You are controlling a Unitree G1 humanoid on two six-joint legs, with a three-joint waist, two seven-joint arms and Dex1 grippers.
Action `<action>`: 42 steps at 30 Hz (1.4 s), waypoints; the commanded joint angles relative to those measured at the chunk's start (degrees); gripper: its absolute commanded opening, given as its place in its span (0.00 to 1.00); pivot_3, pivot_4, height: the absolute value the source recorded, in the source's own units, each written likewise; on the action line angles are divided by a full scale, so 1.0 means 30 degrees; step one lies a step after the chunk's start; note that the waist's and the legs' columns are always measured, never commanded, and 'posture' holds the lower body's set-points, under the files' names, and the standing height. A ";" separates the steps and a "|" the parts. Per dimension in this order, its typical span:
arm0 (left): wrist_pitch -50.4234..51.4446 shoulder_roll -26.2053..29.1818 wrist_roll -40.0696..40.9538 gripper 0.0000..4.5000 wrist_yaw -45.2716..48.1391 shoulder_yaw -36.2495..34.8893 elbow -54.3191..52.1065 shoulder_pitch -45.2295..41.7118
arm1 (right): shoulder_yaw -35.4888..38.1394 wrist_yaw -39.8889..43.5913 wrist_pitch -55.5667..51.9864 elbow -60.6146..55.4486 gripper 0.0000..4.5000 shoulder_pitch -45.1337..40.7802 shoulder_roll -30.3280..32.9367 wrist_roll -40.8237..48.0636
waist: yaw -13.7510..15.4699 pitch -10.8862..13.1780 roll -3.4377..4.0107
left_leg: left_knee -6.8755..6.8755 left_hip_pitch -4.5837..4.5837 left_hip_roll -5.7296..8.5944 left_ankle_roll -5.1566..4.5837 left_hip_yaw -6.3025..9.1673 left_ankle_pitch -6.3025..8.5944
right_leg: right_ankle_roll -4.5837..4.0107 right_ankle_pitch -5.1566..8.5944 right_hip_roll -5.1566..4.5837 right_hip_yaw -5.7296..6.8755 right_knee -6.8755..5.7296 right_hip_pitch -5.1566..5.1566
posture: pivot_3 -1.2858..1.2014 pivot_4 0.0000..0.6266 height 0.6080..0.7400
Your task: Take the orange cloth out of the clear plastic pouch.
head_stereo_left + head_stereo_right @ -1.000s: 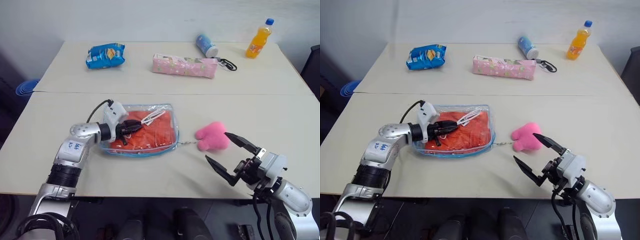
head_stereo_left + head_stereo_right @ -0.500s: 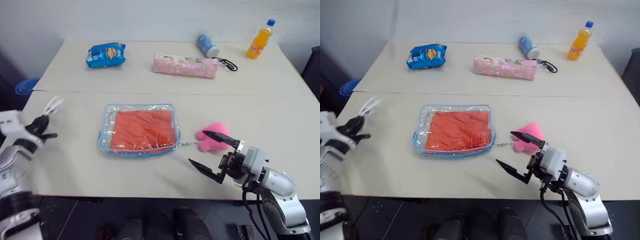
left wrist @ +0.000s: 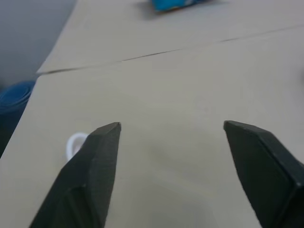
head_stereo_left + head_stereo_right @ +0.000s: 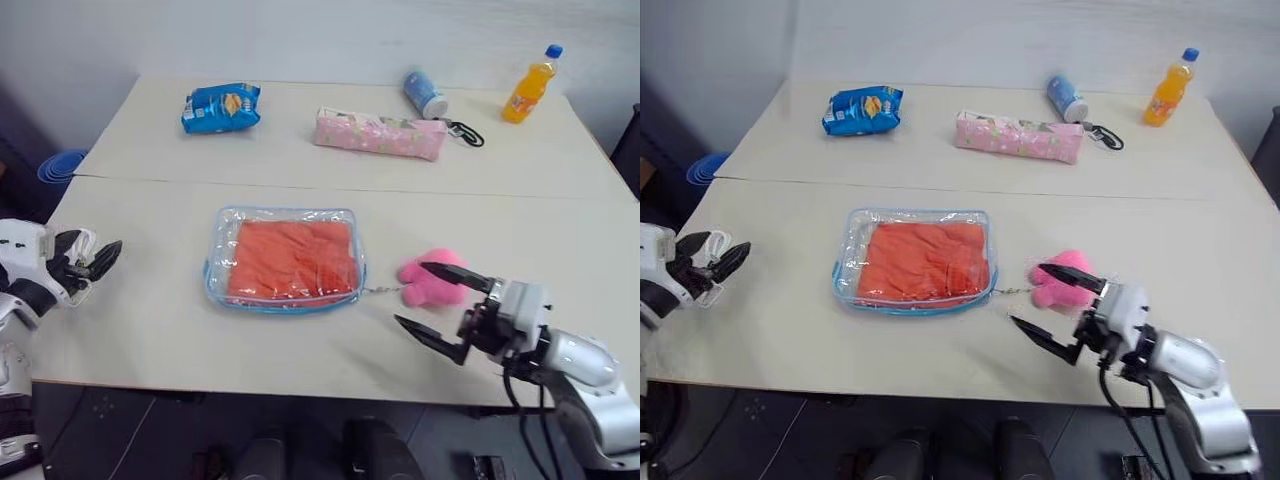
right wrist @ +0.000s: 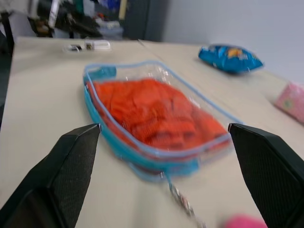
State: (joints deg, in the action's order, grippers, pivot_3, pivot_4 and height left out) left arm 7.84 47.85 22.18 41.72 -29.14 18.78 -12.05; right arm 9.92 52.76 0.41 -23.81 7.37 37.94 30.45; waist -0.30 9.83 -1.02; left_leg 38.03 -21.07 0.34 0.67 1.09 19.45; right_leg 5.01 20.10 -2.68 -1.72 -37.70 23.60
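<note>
The clear plastic pouch (image 4: 214, 268) with light blue trim lies flat in the middle of the near table. The orange cloth (image 4: 293, 258) is inside it, folded flat. A small chain (image 4: 381, 291) trails from its right corner. My right gripper (image 4: 412, 293) is open just right of the pouch, level with the chain, and its fingers point at the pouch (image 5: 109, 76). My left gripper (image 4: 92, 264) is open over the table's left edge, well away from the pouch. A small white looped item (image 3: 76, 142) lies beside one of its fingers.
A pink plush toy (image 4: 418, 284) sits right behind my right gripper's upper finger. On the far table are a blue snack bag (image 4: 222, 107), a pink patterned pencil case (image 4: 380, 133), a lying can (image 4: 425, 93) and an orange drink bottle (image 4: 530, 85).
My left arm swung from the pouch to the table's left edge carrying the white item, then its fingers opened. My right gripper shifted left toward the pouch's chain corner.
</note>
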 commanded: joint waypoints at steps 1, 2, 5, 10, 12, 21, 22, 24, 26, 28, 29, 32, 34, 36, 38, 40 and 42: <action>-0.1057 0.0673 0.1283 0.99 0.4097 0.0507 -0.1314 0.0085 | 0.1363 -0.0205 -0.0270 0.1114 1.00 -0.0377 0.0615 -0.0276 | -0.0037 0.0000 0.0001 | 0.0009 0.0011 -0.0001 -0.0003 -0.0013 0.0001 | 0.0000 0.0000 0.0000 -0.0008 -0.0006 -0.0010 | 0.52 0.24 1.00; -0.0929 0.0782 0.1382 0.99 0.4832 0.0883 -0.1668 0.0093 | 0.1471 -0.0072 -0.0419 0.1472 1.00 -0.0534 0.0836 -0.0350 | -0.0021 0.0003 0.0004 | 0.0017 0.0013 -0.0001 -0.0004 -0.0013 0.0000 | 0.0000 0.0000 -0.0001 -0.0010 -0.0004 -0.0019 | 0.52 0.24 1.00; -0.1267 0.0894 0.0776 1.00 0.6211 0.2254 -0.2339 0.0338 | 0.1529 0.0408 -0.0453 0.2099 1.00 -0.1044 0.1171 -0.0295 | -0.0009 0.0006 0.0019 | 0.0025 0.0022 -0.0002 -0.0009 -0.0011 -0.0003 | -0.0003 0.0002 -0.0002 -0.0018 -0.0020 -0.0022 | 0.52 0.24 1.00; -0.4334 0.0402 0.0028 1.00 0.7255 0.3002 -0.2306 0.0740 | 0.1459 0.1639 0.1092 0.1905 1.00 -0.1137 0.0874 -0.0139 | -0.0067 0.0012 0.0039 | 0.0015 0.0008 -0.0006 -0.0011 -0.0020 -0.0001 | -0.0003 0.0002 0.0019 -0.0024 -0.0041 0.0011 | 0.52 0.24 1.00; -0.5665 0.0753 -0.0258 1.00 0.8960 0.3787 -0.3263 0.1877 | 0.1519 0.1993 0.1136 0.1524 1.00 -0.0703 0.0931 0.0092 | -0.0083 0.0012 0.0040 | 0.0017 0.0006 -0.0007 -0.0032 -0.0030 0.0011 | -0.0002 0.0002 0.0018 -0.0029 -0.0038 0.0010 | 0.52 0.24 1.00; -0.8693 -0.1479 -0.3024 1.00 0.7666 0.7012 -0.2381 0.0081 | 0.1506 0.2534 0.1891 0.0635 1.00 0.0926 0.0427 -0.0039 | 0.0167 0.0013 0.0045 | 0.0082 0.0016 0.0000 -0.0142 -0.0019 0.0061 | 0.0001 0.0000 0.0009 -0.0022 -0.0042 -0.0042 | 0.52 0.24 1.00; -0.9071 -0.1637 -0.3320 1.00 0.7548 0.7210 -0.1904 -0.0220 | 0.1503 0.2494 0.1958 0.0503 1.00 0.1073 0.0359 -0.0077 | 0.0127 0.0013 0.0044 | 0.0084 0.0015 0.0000 -0.0139 -0.0023 0.0060 | 0.0002 -0.0001 0.0015 -0.0024 -0.0051 -0.0038 | 0.52 0.24 1.00; -0.9610 -0.1993 -0.4070 0.91 0.7064 0.7785 -0.0738 -0.1192 | 0.1694 0.2624 0.2275 0.0215 1.00 0.1820 0.0279 -0.0133 | 0.0063 0.0009 0.0049 | 0.0082 0.0023 -0.0001 -0.0129 -0.0031 0.0055 | 0.0004 -0.0002 0.0029 -0.0031 -0.0071 -0.0027 | 0.52 0.24 1.00; -0.9839 -0.2133 -0.4534 0.81 0.7239 0.8497 0.0283 -0.1932 | 0.2066 0.2703 0.2644 0.0015 1.00 0.2670 0.0204 -0.0102 | 0.0040 0.0009 0.0051 | 0.0083 0.0024 -0.0010 -0.0117 -0.0033 0.0051 | 0.0005 -0.0002 0.0048 -0.0029 -0.0078 -0.0021 | 0.52 0.24 1.00; -1.0227 -0.2300 -0.4706 0.68 0.7556 0.9023 0.1159 -0.2472 | 0.2385 0.2657 0.3062 -0.0171 1.00 0.3367 0.0095 -0.0131 | -0.0001 0.0007 0.0054 | 0.0078 0.0030 -0.0009 -0.0107 -0.0043 0.0045 | 0.0005 -0.0002 0.0049 -0.0037 -0.0084 -0.0019 | 0.52 0.24 1.00; -1.0654 -0.2412 -0.4909 0.60 0.7708 0.9352 0.1668 -0.2773 | 0.2585 0.2611 0.3228 -0.0258 1.00 0.3725 0.0046 -0.0111 | 0.0002 0.0007 0.0053 | 0.0080 0.0030 -0.0009 -0.0104 -0.0050 0.0043 | 0.0005 -0.0002 0.0050 -0.0046 -0.0085 -0.0019 | 0.52 0.24 1.00; -1.1322 -0.3440 -0.4806 0.41 0.8234 1.0264 0.2762 -0.3876 | 0.3398 0.2242 0.3545 -0.0649 1.00 0.5095 -0.0293 -0.0050 | 0.0245 -0.0007 0.0077 | 0.0102 0.0036 -0.0001 -0.0108 -0.0045 0.0044 | 0.0007 -0.0003 0.0042 -0.0040 -0.0082 -0.0042 | 0.52 0.24 1.00; -1.1608 -0.4353 -0.4737 0.26 0.8634 1.0898 0.3283 -0.4717 | 0.3969 0.1998 0.3724 -0.0867 1.00 0.6080 -0.0614 -0.0055 | 0.0396 -0.0009 0.0080 | 0.0131 0.0033 0.0002 -0.0112 -0.0034 0.0045 | 0.0012 -0.0006 0.0037 -0.0030 -0.0080 -0.0057 | 0.52 0.24 1.00; -1.1695 -0.5356 -0.4858 0.14 0.9102 1.1690 0.3739 -0.5597 | 0.4543 0.1883 0.4010 -0.1069 1.00 0.7129 -0.0881 -0.0157 | 0.0619 -0.0011 0.0081 | 0.0180 0.0019 0.0006 -0.0113 -0.0030 0.0047 | 0.0018 -0.0009 0.0038 -0.0025 -0.0082 -0.0069 | 0.52 0.24 1.00; -1.1819 -0.6068 -0.5122 0.01 0.9088 1.2140 0.4194 -0.6217 | 0.4870 0.1735 0.4114 -0.1240 1.00 0.7711 -0.1087 -0.0146 | 0.0638 -0.0012 0.0083 | 0.0241 0.0000 0.0012 -0.0112 -0.0027 0.0050 | 0.0041 -0.0021 0.0040 -0.0026 -0.0094 -0.0074 | 0.52 0.24 1.00; -1.2085 -0.7111 -0.5576 0.01 0.8934 1.2845 0.4626 -0.6968 | 0.5283 0.1571 0.4221 -0.1524 1.00 0.8421 -0.1306 -0.0151 | 0.0606 -0.0014 0.0085 | 0.0285 -0.0016 0.0014 -0.0126 -0.0038 0.0066 | 0.0059 -0.0031 0.0043 -0.0040 -0.0090 -0.0075 | 0.52 0.24 1.00; -1.2134 -0.8238 -0.5553 0.01 0.9292 1.3559 0.4705 -0.7433 | 0.5763 0.1373 0.4257 -0.1861 1.00 0.9083 -0.1523 -0.0092 | 0.0596 -0.0014 0.0086 | 0.0305 -0.0020 0.0018 -0.0137 -0.0047 0.0074 | 0.0074 -0.0038 0.0044 -0.0048 -0.0087 -0.0082 | 0.52 0.24 1.00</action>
State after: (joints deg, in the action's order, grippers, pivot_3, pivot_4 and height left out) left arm -27.56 24.82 6.00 68.49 9.36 32.77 -33.70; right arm 25.01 57.64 11.84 -26.82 33.57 33.69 29.53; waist 1.49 9.78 -0.76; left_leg 38.95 -21.13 0.39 0.25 0.95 19.67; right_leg 5.24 19.98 -2.54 -1.87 -37.96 23.35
